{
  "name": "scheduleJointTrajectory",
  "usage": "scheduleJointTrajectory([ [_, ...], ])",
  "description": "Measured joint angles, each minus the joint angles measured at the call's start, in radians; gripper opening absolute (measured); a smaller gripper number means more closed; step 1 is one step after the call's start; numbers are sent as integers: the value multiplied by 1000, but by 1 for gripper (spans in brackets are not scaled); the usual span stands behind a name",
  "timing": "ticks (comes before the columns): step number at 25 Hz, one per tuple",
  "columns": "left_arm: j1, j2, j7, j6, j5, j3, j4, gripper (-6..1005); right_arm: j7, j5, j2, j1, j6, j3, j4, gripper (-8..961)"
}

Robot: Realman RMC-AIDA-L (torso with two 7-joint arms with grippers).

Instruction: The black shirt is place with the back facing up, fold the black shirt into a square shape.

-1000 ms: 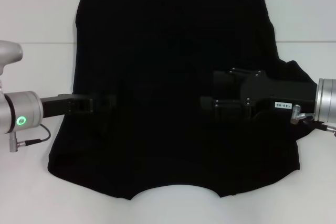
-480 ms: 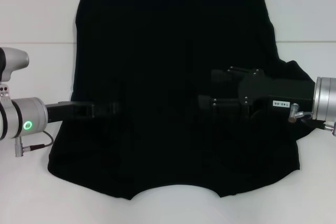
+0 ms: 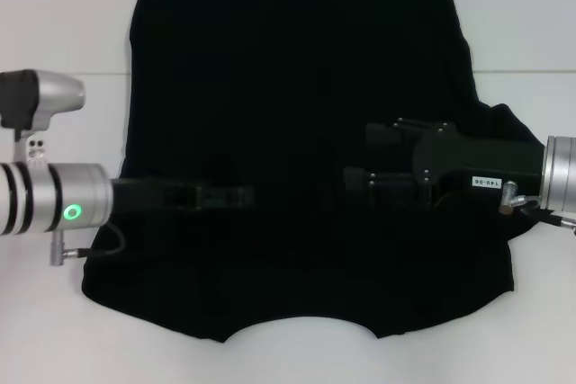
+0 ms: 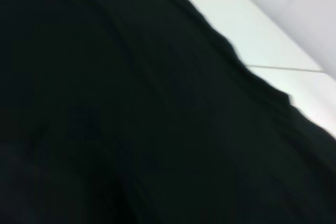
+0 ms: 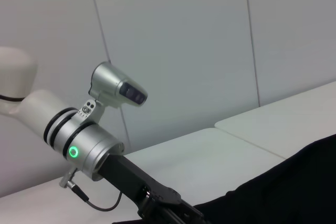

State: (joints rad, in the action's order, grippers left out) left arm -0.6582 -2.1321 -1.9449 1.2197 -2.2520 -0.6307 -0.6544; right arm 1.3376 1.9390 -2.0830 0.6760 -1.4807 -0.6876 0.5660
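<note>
Across the white worktop (image 3: 54, 24) the black shirt (image 3: 297, 87) lies spread flat, its curved neckline at the near edge and its hem at the far edge in the head view. One short sleeve bulges out on the robot's right side, partly under the right arm.

Left gripper (image 3: 236, 196): reaches in from the left, low over the shirt's middle, extended toward the centre. Its dark fingers merge with the dark cloth, so whether they are released or clenched cannot be told. The left wrist view shows only black fabric (image 4: 131, 129) filling most of the picture, with the cloth's edge against the worktop (image 4: 241, 30).

Right gripper (image 3: 358, 159): reaches in from the right much higher over the shirt, facing the left gripper across the centre. Two dark fingers show one above the other with a gap between them, holding nothing, so it reads as released. The right wrist view shows the left arm (image 5: 84, 140) and a corner of the shirt (image 5: 294, 187).
</note>
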Motion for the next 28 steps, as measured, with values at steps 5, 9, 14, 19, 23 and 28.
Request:
scheduleJointTrajectory([
  [5,-37,-2,0,123,11,3,4,946,-1,0,0,-3,-2,0,1,896],
  [9,-38,1,24,262,79,8,5,941,0,0,10,-5,-2,11,2,896],
  [14,-28,-5,138,371,165,4,30,935,70,0,44,-6,23,62,3,897],
  [19,-29,-30,374,371,221,3,102,928,234,7,78,-6,80,62,5,897],
  [23,-34,-33,601,383,254,1,173,923,517,93,126,-6,174,56,11,897],
  [28,-32,-34,793,379,243,-26,190,916,699,172,160,-10,213,63,17,896],
])
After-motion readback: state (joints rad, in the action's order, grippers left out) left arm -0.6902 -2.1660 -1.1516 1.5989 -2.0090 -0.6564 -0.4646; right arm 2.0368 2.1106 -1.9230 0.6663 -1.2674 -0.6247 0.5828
